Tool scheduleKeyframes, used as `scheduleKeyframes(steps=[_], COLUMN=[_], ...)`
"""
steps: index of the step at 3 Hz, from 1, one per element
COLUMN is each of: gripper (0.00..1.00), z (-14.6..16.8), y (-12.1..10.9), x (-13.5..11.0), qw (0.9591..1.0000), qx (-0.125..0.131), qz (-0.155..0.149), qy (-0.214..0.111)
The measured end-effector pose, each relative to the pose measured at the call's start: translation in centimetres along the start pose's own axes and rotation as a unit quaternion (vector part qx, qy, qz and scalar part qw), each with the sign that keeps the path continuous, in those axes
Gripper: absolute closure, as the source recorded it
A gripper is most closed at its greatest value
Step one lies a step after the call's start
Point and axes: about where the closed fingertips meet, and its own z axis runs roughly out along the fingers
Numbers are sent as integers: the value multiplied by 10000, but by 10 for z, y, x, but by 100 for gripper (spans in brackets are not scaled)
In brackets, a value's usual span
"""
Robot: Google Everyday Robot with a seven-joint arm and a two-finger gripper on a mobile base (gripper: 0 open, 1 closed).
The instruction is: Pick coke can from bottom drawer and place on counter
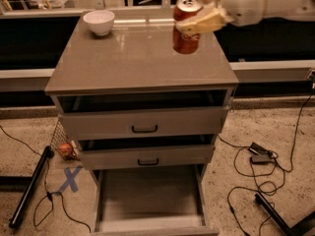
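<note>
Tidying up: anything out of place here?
Only a reddish ball in wire mesh on the floor, left of the cabinet. The beige gripper holds the red soda can over the grey-brown counter.

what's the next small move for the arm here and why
Probably carry the can left over the counter's middle while lowering it, then open. The gripper is shut on the coke can, upright over the right rear of the counter, well apart from the white bowl. Whether the can's base touches the surface cannot be told.
</note>
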Motion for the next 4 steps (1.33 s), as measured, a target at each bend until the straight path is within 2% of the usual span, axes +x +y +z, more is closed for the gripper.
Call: scheduleKeyframes(steps=[1,2,3,4], gripper=[100,100,100,74], z=[61,123,151,163], y=[-13,-22,-25,-37], x=[7,38,70,107], qw=[9993,9949,9893,9855], qx=[-91,-140,-111,190], qz=[317,964,1427,1685], qy=[187,262,293,-119])
